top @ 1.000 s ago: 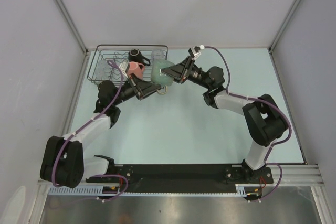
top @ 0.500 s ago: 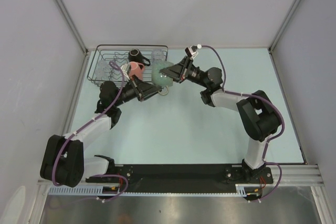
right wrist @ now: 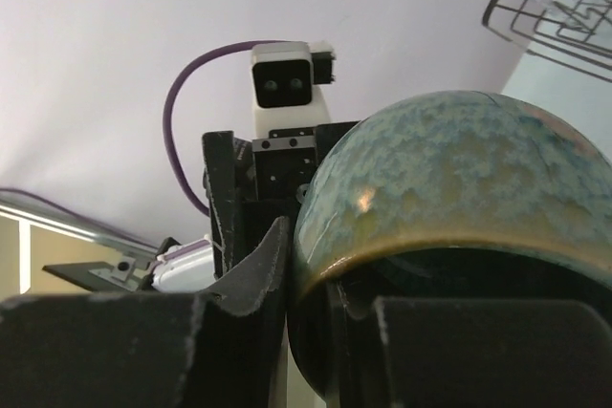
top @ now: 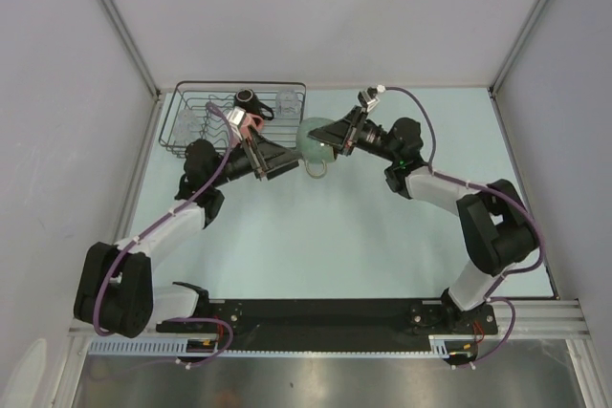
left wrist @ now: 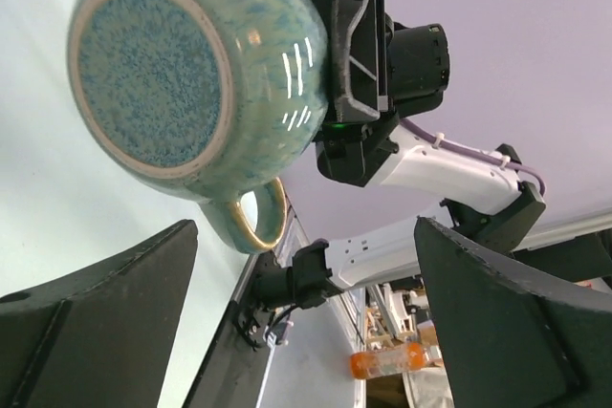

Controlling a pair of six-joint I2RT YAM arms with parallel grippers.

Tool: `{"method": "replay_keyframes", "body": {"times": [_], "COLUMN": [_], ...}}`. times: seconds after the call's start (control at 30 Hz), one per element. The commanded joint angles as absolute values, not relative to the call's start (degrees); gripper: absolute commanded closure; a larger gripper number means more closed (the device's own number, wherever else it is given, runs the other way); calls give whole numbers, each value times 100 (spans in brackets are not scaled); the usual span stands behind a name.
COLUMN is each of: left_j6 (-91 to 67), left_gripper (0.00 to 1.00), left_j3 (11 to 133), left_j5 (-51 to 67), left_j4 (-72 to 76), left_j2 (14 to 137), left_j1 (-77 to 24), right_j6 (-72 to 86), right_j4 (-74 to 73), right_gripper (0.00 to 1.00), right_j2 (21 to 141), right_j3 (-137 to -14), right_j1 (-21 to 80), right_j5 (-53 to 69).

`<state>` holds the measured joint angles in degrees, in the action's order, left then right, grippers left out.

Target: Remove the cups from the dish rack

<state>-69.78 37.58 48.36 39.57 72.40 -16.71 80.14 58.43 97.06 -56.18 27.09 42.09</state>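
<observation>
While the right pincer (top: 337,133) is clamped on the rim of the green cup (top: 314,136), the left pincer (top: 283,161) stands wide apart just beside it, touching nothing. This cup hangs over the worktop (top: 335,236), just right of the rack (top: 191,117), its base turned toward the left pincer and its handle toward the near edge. Inside the rack sit the pink cup (top: 251,123), black mug (top: 247,99) and two glasses.

Five cups (top: 316,136), one dish rack (top: 206,102) and two robot arms (top: 167,226) on one table (top: 335,236)
</observation>
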Motion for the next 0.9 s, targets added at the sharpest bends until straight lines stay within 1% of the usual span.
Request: {"method": "replay_keyframes", "body": {"times": [0.0,0.03,0.07,0.1,0.13,0.17,0.2,0.23,0.27,0.33,0.37,0.43,0.53,0.7,0.8,0.87], "left_j6": [-6522,-6443,-6112,-5865,-5619,-5277,-5195,-5186,-5246,-5300,-5265,-5186,-5019,-4615,-4561,-4658], "left_gripper": [0,0,0,0,0,0,0,0,0,0,0,0,0,0,0,0], "left_j3": [4200,4236,4297,4498,4596,4745,4746,4703,4650,4509,4474,4474,4474,4614,4483,4290], "left_j5": [4747,4685,4484,4335,4194,3905,3833,3823,3832,3718,3674,3481,3174,2462,2136,2066], "left_j4": [3676,3491,3211,2390,2016,1665,1252,1231,1230,1082,1003,651,221,-823,-1019,-1011], "left_j2": [7277,7260,7234,7181,7155,7137,7102,7102,7093,7084,7084,7067,6909,6636,6443,6294], "left_j1": [-1635,-1626,-1626,-1626,-1626,-1609,-1582,-1547,-1469,-1424,-1406,-1406,-1406,-1415,-1424,-1433], "right_j6": [7124,6710,6236,5109,4611,4170,3714,3178,2955,2551,2436,2338,2268,2469,2697,2725], "right_j4": [5286,4769,3372,2392,807,43,-791,-1844,-2246,-3150,-3442,-4231,-4622,-4763,-4729,-4728], "right_gripper": [100,100,100,100,100,100,100,100,100,100,100,100,100,100,100,100], "right_j2": [8704,8553,8378,8124,8052,8059,8164,8235,8296,8586,8735,9181,9474,9826,10045,10299], "right_j3": [-5757,-5896,-6071,-6299,-6902,-7239,-7642,-7951,-8494,-8936,-9426,-9877,-10169,-10213,-10265,-10520], "right_j1": [2410,2321,2259,2146,2118,2101,2109,2092,2083,2066,2065,2022,1794,915,441,334], "right_j5": [4184,4114,3870,3606,3316,2548,2070,1648,782,91,-573,-1149,-2036,-2163,-1864,-1916]}}
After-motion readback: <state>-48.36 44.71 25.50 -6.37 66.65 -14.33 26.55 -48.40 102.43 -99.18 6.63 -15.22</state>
